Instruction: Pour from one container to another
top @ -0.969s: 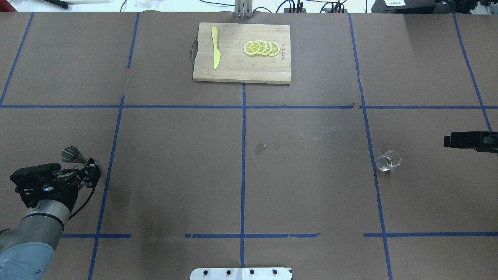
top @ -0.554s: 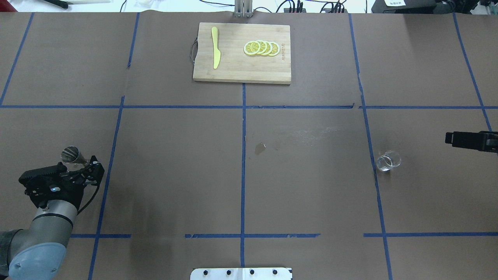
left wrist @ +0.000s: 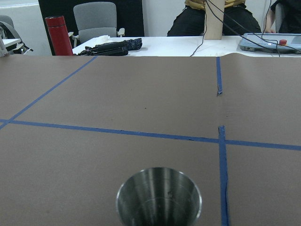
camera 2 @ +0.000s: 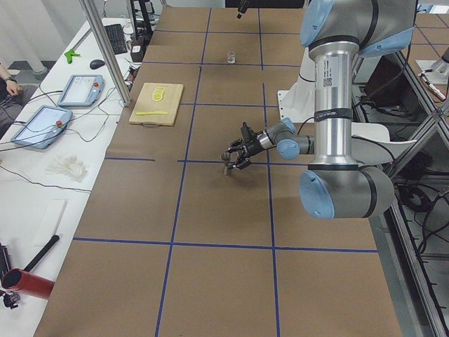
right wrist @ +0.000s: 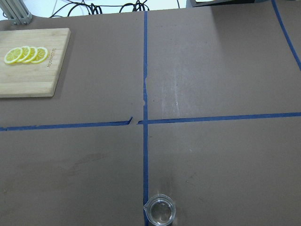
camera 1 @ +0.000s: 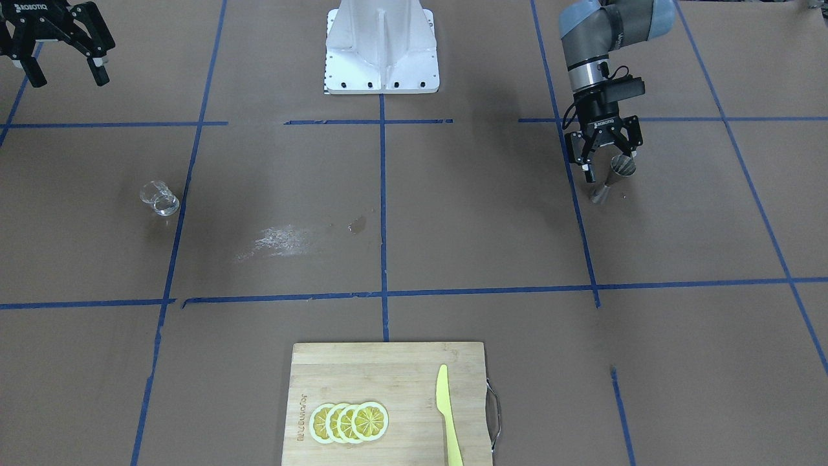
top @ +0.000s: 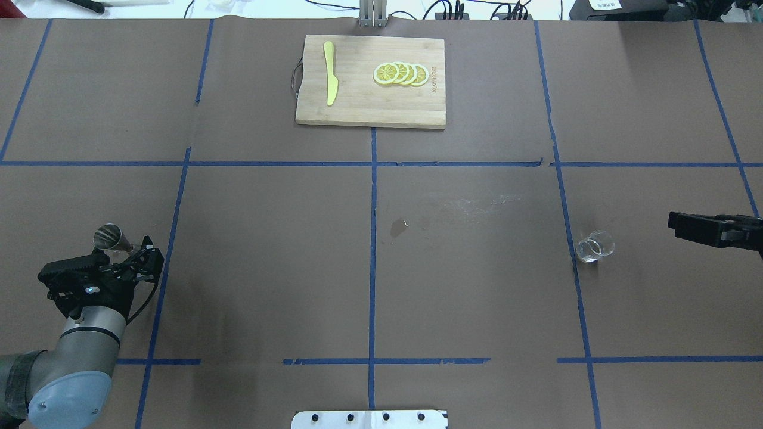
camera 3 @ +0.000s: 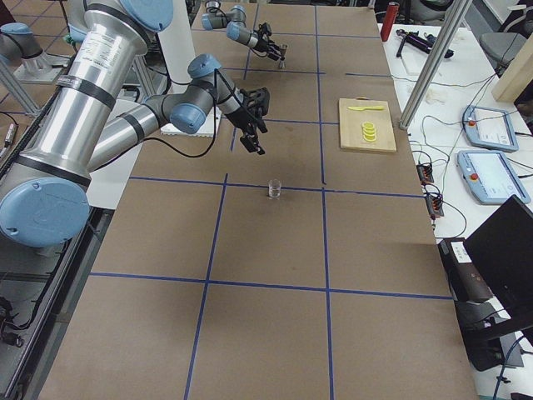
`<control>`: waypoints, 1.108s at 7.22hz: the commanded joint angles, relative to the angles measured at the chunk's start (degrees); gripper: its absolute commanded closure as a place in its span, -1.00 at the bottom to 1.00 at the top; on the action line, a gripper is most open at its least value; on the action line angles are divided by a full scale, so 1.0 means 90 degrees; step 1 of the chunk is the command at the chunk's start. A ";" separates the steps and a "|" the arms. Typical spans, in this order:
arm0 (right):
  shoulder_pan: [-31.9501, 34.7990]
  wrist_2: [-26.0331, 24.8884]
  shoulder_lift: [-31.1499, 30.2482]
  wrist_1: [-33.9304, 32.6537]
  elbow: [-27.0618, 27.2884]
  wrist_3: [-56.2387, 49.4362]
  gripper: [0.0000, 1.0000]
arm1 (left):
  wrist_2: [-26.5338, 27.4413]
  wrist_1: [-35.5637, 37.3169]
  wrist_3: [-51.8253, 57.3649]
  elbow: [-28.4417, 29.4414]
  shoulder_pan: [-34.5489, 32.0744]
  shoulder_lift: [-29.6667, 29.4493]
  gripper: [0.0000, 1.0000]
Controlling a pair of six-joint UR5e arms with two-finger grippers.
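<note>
The steel jigger [top: 112, 236] stands on the brown paper at the table's left side, and its open cup fills the bottom of the left wrist view [left wrist: 159, 197]. My left gripper [camera 1: 609, 166] is open right beside the jigger [camera 1: 615, 175], its fingers spread close to it and not closed on it. The clear glass measuring cup [top: 594, 246] stands alone on the right side, next to a blue tape line, low in the right wrist view [right wrist: 160, 211]. Raised above the table, my right gripper [camera 1: 62, 66] is open and empty, off to the side of the glass cup [camera 1: 158, 197].
A wooden cutting board [top: 357, 101] with lemon slices [top: 400, 73] and a yellow knife [top: 329, 72] lies at the table's far middle. A small wet mark [top: 398, 226] is near the centre. The robot's white base [camera 1: 381, 45] sits at the near edge.
My left gripper has come down a little beside the jigger, which has not moved. The right gripper has turned a little in place.
</note>
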 commanded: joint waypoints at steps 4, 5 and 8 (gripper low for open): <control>-0.1115 -0.1036 -0.0206 0.0022 -0.0037 0.0474 -1.00 | 0.0067 0.0010 -0.0001 0.0365 -0.0020 -0.0189 -0.58; -0.1135 -0.1046 -0.0206 0.0012 -0.0056 0.0474 -1.00 | 0.0067 0.0010 -0.0001 0.0385 -0.0020 -0.0180 -0.55; -0.1145 -0.1056 -0.0226 0.0022 -0.0076 0.0474 -1.00 | 0.0067 0.0000 -0.0001 0.0483 -0.0049 -0.0189 -0.35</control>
